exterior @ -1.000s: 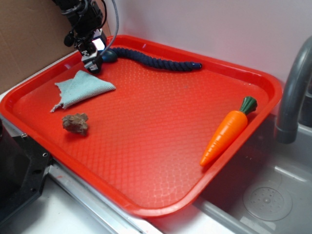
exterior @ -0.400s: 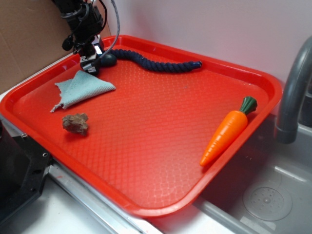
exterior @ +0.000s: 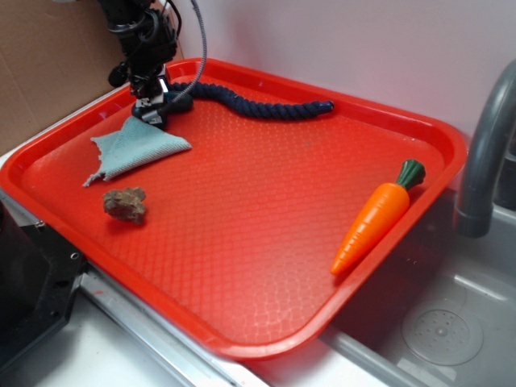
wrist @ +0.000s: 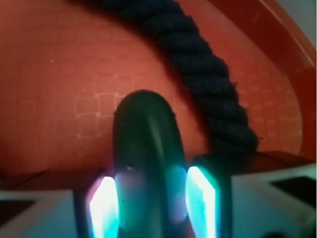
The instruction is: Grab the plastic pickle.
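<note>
Seemingly end effector [wrist: 151, 206] grips pickle [wrist: 146, 148] on red tray [exterior: 266, 242].

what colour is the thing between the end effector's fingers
Dark green: the plastic pickle, clearest in the wrist view.

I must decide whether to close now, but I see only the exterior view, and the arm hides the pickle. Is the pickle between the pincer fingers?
Observer: Yes. In the wrist view the pickle stands between the two fingers, close on both sides.
Operator: Is the rope in the way?
Observer: The rope runs just beside the right finger, outside the gap.
Operator: Is the pickle lifted?
Observer: No; its far end shows against the tray.
</note>
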You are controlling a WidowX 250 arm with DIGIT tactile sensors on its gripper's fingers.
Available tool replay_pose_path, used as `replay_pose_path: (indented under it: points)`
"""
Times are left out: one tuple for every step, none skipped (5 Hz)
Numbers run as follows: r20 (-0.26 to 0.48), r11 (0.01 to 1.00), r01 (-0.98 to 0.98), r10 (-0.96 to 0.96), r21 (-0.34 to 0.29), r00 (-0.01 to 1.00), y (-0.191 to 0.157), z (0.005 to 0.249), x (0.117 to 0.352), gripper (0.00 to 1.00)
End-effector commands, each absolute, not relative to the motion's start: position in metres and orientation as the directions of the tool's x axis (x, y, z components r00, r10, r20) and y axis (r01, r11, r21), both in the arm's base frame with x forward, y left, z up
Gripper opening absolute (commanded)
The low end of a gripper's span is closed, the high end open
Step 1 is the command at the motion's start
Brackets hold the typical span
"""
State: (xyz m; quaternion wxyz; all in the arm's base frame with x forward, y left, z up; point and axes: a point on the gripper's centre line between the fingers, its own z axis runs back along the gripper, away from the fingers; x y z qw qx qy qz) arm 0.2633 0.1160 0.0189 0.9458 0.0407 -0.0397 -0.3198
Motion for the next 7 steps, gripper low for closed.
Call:
replay_pose_path:
  points:
    - [0.065, 0.954, 0.261, -0.273, 0.148, 0.960, 0.085, 0.086, 0.253, 0.00]
    - [0.077, 0.984, 0.094, -0.106, 0.149, 0.991, 0.078, 0.122, 0.248, 0.00]
    - [0.044, 0.998, -0.028, 0.026, 0.054, 0.999, 0.057, 0.151, 0.243, 0.00]
    - [0.008, 0.997, -0.073, 0.073, 0.020, 0.997, 0.025, 0.175, 0.233, 0.00]
    - [0.013, 0.997, -0.081, 0.081, 0.015, 0.997, -0.003, 0.191, 0.217, 0.00]
    - [0.060, 0.991, -0.136, 0.136, -0.010, 0.989, -0.015, 0.194, 0.204, 0.00]
    - [0.011, 0.988, -0.149, 0.150, -0.043, 0.989, -0.008, 0.184, 0.206, 0.00]
